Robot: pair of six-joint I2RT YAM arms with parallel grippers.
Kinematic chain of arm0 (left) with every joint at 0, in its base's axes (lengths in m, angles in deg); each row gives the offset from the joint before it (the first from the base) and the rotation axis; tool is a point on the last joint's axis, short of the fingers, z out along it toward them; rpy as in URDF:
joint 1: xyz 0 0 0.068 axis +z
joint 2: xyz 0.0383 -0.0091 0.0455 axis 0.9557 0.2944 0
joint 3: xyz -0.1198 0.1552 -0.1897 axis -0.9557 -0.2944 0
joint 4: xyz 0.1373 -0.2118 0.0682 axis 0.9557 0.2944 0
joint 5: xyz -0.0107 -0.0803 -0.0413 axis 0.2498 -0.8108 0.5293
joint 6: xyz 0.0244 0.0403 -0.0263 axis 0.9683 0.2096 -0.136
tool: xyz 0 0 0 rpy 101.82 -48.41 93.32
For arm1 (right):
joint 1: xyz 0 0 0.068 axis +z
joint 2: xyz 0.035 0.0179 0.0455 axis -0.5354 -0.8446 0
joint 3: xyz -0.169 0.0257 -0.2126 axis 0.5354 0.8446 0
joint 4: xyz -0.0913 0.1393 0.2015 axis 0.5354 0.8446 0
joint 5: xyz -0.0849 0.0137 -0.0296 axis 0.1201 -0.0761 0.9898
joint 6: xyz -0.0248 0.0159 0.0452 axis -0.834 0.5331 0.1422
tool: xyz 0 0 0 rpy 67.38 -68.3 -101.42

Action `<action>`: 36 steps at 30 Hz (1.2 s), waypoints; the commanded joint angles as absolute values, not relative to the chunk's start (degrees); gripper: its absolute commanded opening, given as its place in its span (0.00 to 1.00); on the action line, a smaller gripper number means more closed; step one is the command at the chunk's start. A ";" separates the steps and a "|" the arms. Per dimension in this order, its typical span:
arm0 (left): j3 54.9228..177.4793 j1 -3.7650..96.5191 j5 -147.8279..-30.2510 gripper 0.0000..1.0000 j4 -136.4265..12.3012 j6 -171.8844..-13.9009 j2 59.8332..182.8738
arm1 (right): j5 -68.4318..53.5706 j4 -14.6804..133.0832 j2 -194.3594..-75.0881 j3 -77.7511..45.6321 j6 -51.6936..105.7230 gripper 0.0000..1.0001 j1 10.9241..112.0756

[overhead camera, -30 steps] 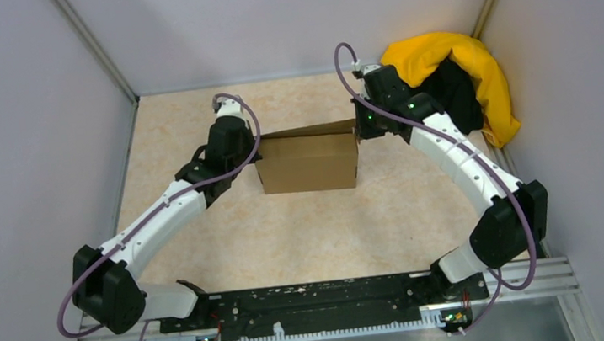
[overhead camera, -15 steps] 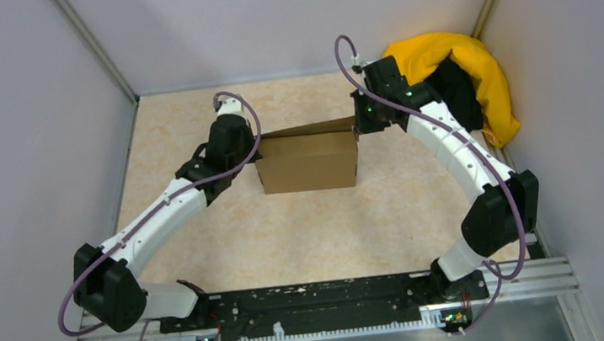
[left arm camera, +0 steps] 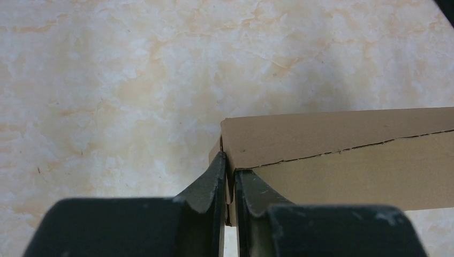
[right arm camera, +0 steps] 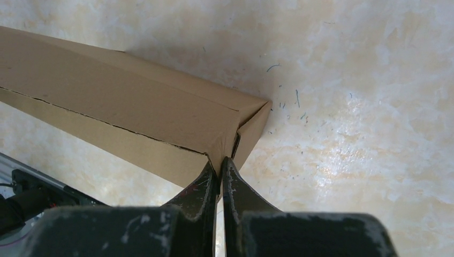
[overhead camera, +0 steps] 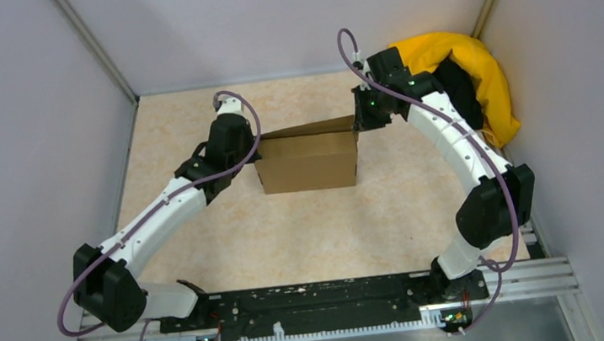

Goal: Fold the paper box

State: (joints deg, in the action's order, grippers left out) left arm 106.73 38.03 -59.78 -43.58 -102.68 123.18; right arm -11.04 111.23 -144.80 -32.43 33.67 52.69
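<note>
Both ends pinned: my L tool (left arm camera: 229, 179) and R tool (right arm camera: 220, 171) each clamp an end edge, steadying the paper box (overhead camera: 308, 163) on the table (overhead camera: 304, 221) for folding.

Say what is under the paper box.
Only the marbled table shows around the paper box; the patch directly beneath is covered by cardboard. The left claw and right claw pinch its two ends.

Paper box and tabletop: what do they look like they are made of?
The paper box: plain brown cardboard, matte; folded edges and a thin cut seam show. The tabletop: smooth, faintly glossy, with a beige marble pattern; probably printed laminate or vinyl, but the look leaves it open.
</note>
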 commanded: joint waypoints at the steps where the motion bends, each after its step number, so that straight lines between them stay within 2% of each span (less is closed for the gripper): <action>1: 107.16 36.60 -62.83 0.13 -38.82 -103.64 124.74 | -17.08 110.70 -144.90 -36.08 34.17 0.00 53.03; 6: 107.40 36.37 -62.98 0.13 -38.69 -103.72 124.74 | -16.96 110.52 -144.69 -35.68 34.43 0.00 53.03; 17: 106.20 36.14 -63.04 0.13 -39.12 -104.43 124.85 | -14.44 103.51 -140.79 -25.98 36.62 0.00 53.32; 36: 101.26 35.92 -62.58 0.13 -43.08 -105.94 122.39 | -4.45 95.60 -134.66 -15.70 36.93 0.00 60.27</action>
